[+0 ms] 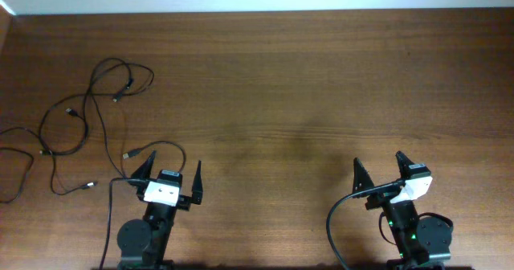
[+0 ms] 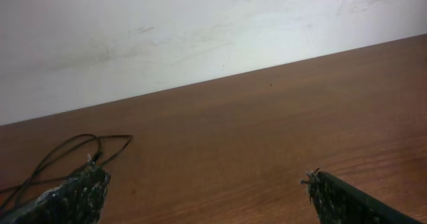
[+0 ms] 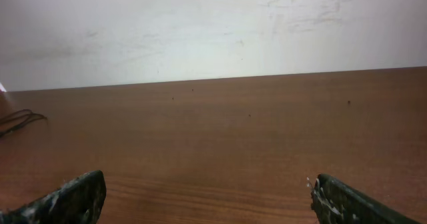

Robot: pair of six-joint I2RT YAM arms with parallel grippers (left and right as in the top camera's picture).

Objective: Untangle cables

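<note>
Cables [image 1: 88, 100]: thin black strands in loose loops on the table's [image 1: 305, 77] left part, plug ends scattered; one strand close by the left gripper's fingers.
Left gripper [image 1: 174, 162]: spread wide, holding nothing, near the front edge.
Right gripper [image 1: 377, 159]: spread wide too, holding nothing, well apart from the cables.
Writing: pale specks on the black parts beside the left white housing [image 1: 163, 191] and the right white housing [image 1: 415, 183], too small to read.
Overhead only: whole spread of the loops, both arms at once.
Both wrists: pale scuffed wall [image 2: 200, 31] behind the table.
Left wrist only: one loop of cables [image 2: 80, 141] just beyond the left fingertip; gripper [image 2: 203, 176] low in the picture.
Right wrist only: sliver of cables [image 3: 20, 117] far off at the left border; gripper [image 3: 208, 181] over bare wood.
Cut off: leftmost strands run past the overhead picture's edge; arm bases cropped at the bottom.
Hard to make out: which strand crosses over which; number of separate cords.
</note>
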